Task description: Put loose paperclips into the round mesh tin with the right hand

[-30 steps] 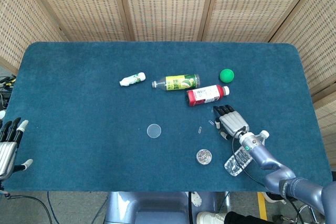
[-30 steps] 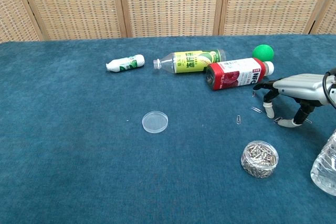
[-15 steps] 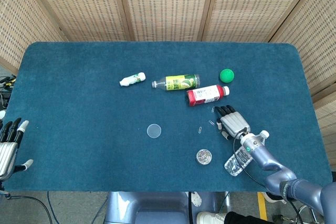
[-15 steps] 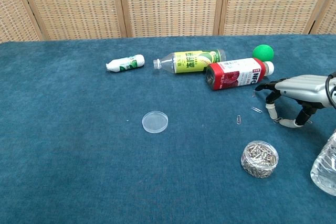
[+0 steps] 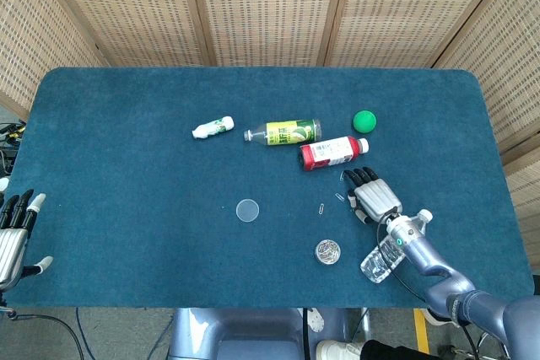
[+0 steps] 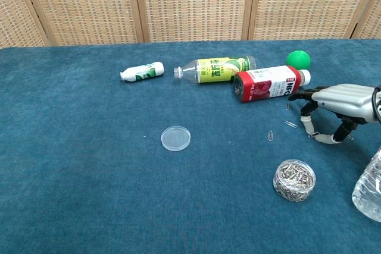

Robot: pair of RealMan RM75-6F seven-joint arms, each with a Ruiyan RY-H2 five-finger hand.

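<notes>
Right robot hand [image 6: 333, 108]: low over the blue-covered bench [image 5: 126, 149], palm down, fingers arched with their tips at or just above the cloth, thumb tip nearly meeting the index fingertip; a paperclip between the two, though whether a tip touches it cannot be told. Loose paperclips: one [image 6: 290, 125] just beside the fingertips on the side toward the bench's middle, another [image 6: 271, 135] a little further out the same way, a third [image 6: 288, 107] near the fingertips on the far side, close to the red bottle; further clips appear to lie under or against the hand but are too small to make out. Round mesh tin [image 6: 294, 179]: nearer the robot than the right robot hand and somewhat toward the middle, upright, open, heaped with paperclips. Clear round lid [image 6: 175, 138]: flat on the cloth, well apart from the hand toward the middle. Red-labelled bottle [image 6: 271, 83]: on its side just beyond the fingertips. Green-labelled bottle [image 6: 215, 69] and small white bottle [image 6: 141, 72]: lying further off, beyond and toward the left. Green ball [image 6: 297, 59]: beyond the red bottle. Clear plastic bottle [image 5: 390, 248]: lying beside the right forearm, behind the hand. Left robot hand [image 5: 15, 229]: at the bench's near-left edge, fingers straight and apart, empty.
</notes>
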